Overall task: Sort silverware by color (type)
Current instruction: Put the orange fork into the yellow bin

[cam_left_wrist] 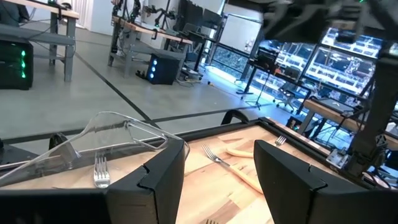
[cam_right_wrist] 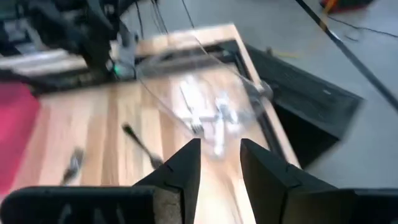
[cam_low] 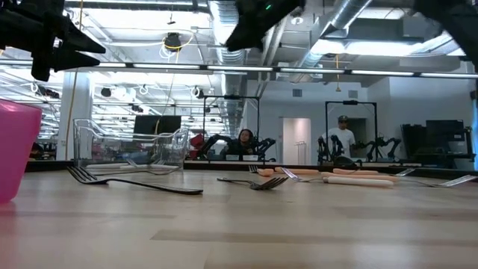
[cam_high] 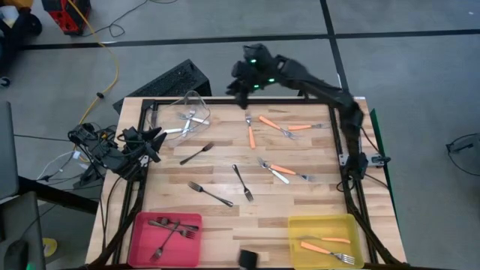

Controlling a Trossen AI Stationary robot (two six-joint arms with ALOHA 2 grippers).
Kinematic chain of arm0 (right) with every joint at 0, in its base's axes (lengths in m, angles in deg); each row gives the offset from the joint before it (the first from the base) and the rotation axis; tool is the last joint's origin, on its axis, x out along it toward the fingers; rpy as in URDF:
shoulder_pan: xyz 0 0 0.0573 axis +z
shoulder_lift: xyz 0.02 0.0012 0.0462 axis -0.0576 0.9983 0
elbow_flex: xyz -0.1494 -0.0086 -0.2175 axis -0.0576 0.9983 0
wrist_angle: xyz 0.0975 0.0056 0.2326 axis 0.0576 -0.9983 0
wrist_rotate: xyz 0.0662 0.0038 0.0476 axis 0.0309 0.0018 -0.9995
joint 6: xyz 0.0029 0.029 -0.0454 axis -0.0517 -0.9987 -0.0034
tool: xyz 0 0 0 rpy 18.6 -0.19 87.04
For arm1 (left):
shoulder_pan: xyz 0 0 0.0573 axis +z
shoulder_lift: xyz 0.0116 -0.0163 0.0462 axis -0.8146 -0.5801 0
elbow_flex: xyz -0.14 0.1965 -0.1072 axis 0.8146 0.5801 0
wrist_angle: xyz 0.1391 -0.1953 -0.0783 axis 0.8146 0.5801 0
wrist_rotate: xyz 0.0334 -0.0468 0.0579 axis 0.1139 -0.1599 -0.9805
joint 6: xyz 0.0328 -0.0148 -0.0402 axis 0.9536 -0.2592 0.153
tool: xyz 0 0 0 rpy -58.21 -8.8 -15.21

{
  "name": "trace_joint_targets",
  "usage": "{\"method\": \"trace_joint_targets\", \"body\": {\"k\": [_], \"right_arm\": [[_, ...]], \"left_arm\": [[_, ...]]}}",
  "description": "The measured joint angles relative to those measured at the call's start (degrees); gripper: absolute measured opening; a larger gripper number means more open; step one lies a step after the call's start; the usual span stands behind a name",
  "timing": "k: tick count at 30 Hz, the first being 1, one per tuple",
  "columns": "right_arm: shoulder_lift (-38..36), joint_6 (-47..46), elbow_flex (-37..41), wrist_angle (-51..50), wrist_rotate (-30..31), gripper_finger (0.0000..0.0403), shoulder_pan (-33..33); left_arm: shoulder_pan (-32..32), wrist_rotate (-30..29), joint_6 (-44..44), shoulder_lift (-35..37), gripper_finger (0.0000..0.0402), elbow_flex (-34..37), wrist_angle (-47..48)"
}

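I've got three bins on the table: clear bin (cam_high: 191,112) at the far left corner, holding a few silver forks (cam_high: 187,120); pink bin (cam_high: 166,238) at the near left with black forks (cam_high: 171,227) inside; yellow bin (cam_high: 326,241) at the near right with two orange-handled forks (cam_high: 328,247).

Loose on the wood: three black forks (cam_high: 211,194) mid-table, spread apart, and orange-handled forks (cam_high: 274,123) grouped toward the far right, one more (cam_high: 281,170) nearer centre with a silver fork (cam_high: 273,171) crossing it.

Right gripper (cam_high: 241,88) hangs over the far edge just right of the clear bin, well above the wood. Its wrist view shows the two fingers (cam_right_wrist: 186,163) parted a little with nothing between them; the clear bin and its silver forks lie beyond, blurred.

Left gripper (cam_high: 152,139) sits at the table's left edge, beside the clear bin, fingers (cam_left_wrist: 165,171) partly open and empty.

A small dark block (cam_high: 248,258) sits on the near edge between pink and yellow; I can't tell what it is. From the low view the pink bin is cut off at the frame edge and the forks overlap, so no exact count there.
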Motion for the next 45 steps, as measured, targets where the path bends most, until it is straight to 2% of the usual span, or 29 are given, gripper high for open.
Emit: {"method": "trace_joint_targets", "body": {"k": [6,9,16,20,24,31,34,37,41,45], "right_arm": [[-7.68,1.71,-0.01,-17.74,11.48,0.0130,-0.22],[-9.32,-2.66,0.00,-26.55,18.02,0.0129,-0.55],[-8.20,-9.14,1.48,-43.96,20.36,0.0129,-2.28],[-8.96,-9.20,9.26,-43.06,20.96,0.0129,-1.65],[-9.42,-10.01,18.65,-41.01,24.57,0.0135,-1.48],[-9.30,-11.01,37.40,-35.89,23.97,0.0198,1.87],[-10.15,-12.33,44.92,-34.87,19.32,0.0223,4.77],[-13.32,-14.88,52.87,-32.51,17.04,0.0228,8.78],[-21.41,-19.73,63.09,-28.80,16.02,0.0217,14.29],[-31.37,-26.16,72.37,-13.83,13.56,0.0210,20.62]], "left_arm": [[-0.01,-0.02,0.00,0.00,0.0178,0.00,0.00],[-0.01,-0.04,0.00,0.00,0.0178,0.00,0.01],[-0.02,-0.02,0.00,0.00,0.0178,0.00,0.01],[0.00,-0.02,0.00,0.00,0.0178,0.00,0.02],[-0.02,-0.02,0.00,0.00,0.0178,0.00,0.02],[-0.02,0.68,0.04,0.00,0.0178,0.00,0.02],[-0.02,0.87,0.09,0.00,0.0178,0.00,0.04],[-0.01,0.58,0.15,0.00,0.0178,0.00,0.07],[-0.02,0.41,0.17,0.00,0.0178,0.00,0.24],[-0.02,-0.88,0.15,0.00,0.0178,0.00,0.28]]}}
